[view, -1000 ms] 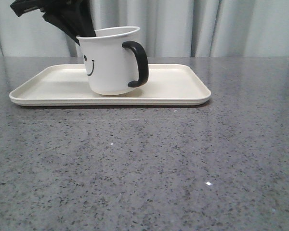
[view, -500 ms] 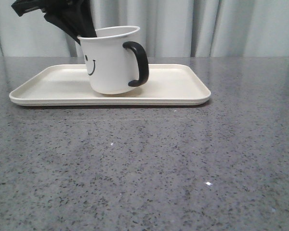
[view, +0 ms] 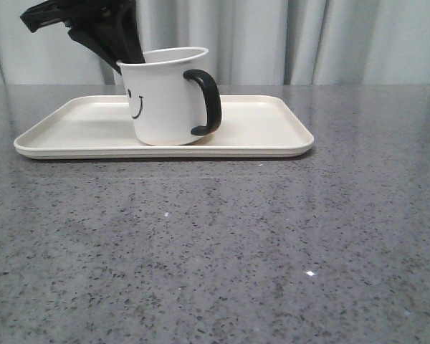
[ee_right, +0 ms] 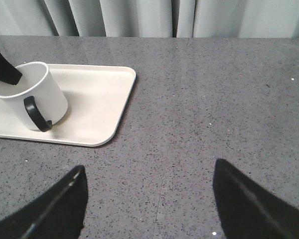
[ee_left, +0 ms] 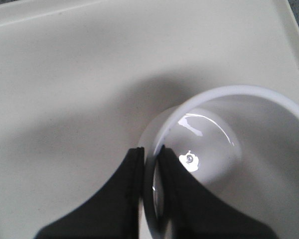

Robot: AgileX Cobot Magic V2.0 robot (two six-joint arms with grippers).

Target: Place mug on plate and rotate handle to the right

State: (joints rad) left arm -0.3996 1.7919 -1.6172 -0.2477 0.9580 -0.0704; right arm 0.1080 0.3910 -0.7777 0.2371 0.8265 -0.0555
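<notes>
White mug (view: 165, 97): stands a little left of centre in the front view, resting on the plate (view: 265, 136), visibly tilted to the left; a black smiley is printed on its left-facing side.
Handle (view: 208, 102): glossy black loop on the mug's right side in the front view, angled slightly toward the camera; in the right wrist view it (ee_right: 36, 113) faces the lower edge of the frame.
Plate: cream rectangular tray with a low rim, spanning the middle band of the front view from the left third to right of centre; the mug sits on its left-central part, well inside the rim. In the right wrist view the plate (ee_right: 104, 99) fills the left side of the frame.
Left gripper (ee_left: 150, 167): comes down from the upper left of the front view (view: 125, 50) to the mug's back-left rim. In the left wrist view its two black fingers (ee_left: 122, 194) straddle the thin mug wall, one outside and one inside, pinched narrow on the rim.
Right gripper (ee_right: 148, 199): held spread wide above bare table in the lower part of the right wrist view, holding nothing and well apart from the plate.
Table (view: 222, 251): speckled grey stone surface filling the lower half of the front view.
Curtain (view: 330, 39): pale grey folds across the top of the front view.
</notes>
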